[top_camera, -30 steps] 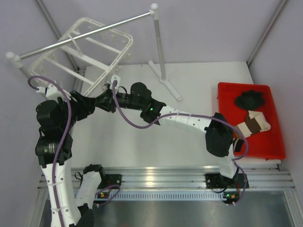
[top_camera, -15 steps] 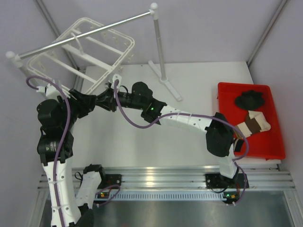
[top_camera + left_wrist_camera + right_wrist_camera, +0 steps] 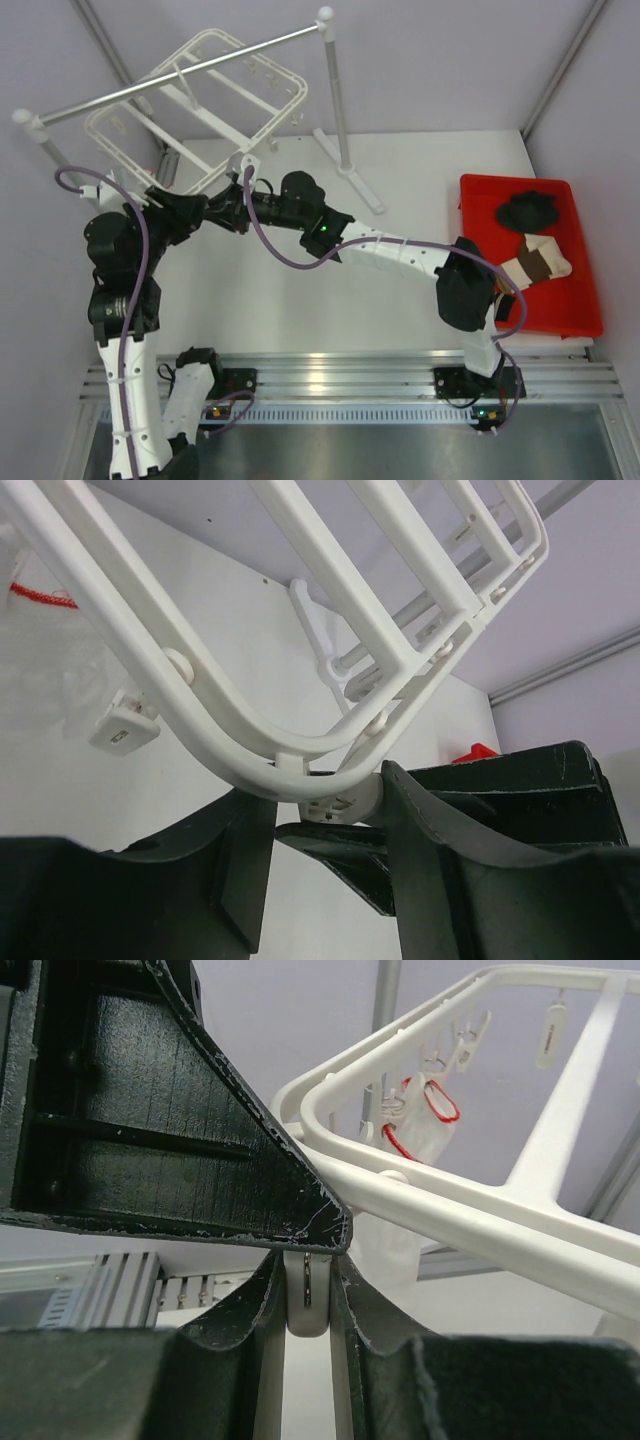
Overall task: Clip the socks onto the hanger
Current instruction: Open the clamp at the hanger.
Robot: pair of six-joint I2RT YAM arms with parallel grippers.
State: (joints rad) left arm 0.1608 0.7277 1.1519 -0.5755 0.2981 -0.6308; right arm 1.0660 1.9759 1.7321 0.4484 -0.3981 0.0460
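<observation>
The white hanger (image 3: 195, 105) hangs tilted from the grey rail at the back left. My left gripper (image 3: 203, 213) is closing round its near corner; in the left wrist view the rounded corner (image 3: 300, 765) sits between my fingers (image 3: 325, 820). My right gripper (image 3: 230, 207) meets it from the right and is shut on a small white clip (image 3: 306, 1312) hanging under the frame (image 3: 480, 1210). A black sock (image 3: 530, 210) lies bunched in the red bin (image 3: 590, 300) at the far right; no stripes show. No sock is in either gripper.
The grey metal rail (image 3: 180, 75) runs over the hanger, with an upright pole and foot (image 3: 345, 165) at the back middle. A brown and white folded sock (image 3: 540, 262) lies in the bin. More clips (image 3: 430, 1110) dangle from the frame.
The hanger has swung slightly to the right. Both grippers stay joined at its near corner and have shifted slightly sideways with it.
</observation>
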